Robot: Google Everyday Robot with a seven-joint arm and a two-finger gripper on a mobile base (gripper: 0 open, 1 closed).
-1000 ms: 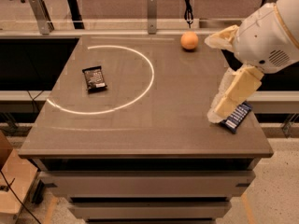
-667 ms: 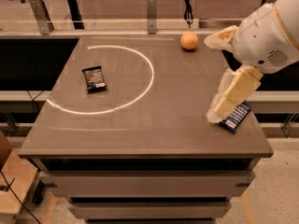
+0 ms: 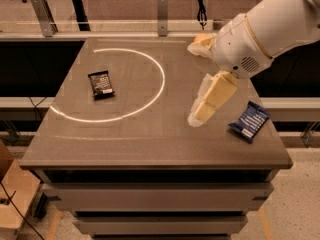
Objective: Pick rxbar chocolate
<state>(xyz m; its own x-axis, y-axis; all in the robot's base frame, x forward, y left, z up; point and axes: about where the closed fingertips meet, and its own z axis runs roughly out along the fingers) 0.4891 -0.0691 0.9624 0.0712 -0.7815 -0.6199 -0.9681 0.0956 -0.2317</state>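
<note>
The rxbar chocolate, a flat black-wrapped bar with white text, lies on the left part of the brown table, inside a white painted circle. My gripper hangs over the table's right middle, well to the right of the bar. It is open and empty: one cream finger points down-left and the other sits near the far edge. The white arm comes in from the upper right.
A blue-wrapped bar with white print lies near the table's right edge, just right of the lower finger. A rail with posts runs behind the table. The table's front edge drops to shelves below.
The gripper and arm have moved left, away from the blue bar toward the table's middle. The orange fruit seen at the far edge is now hidden behind the gripper. The bars have not moved.
</note>
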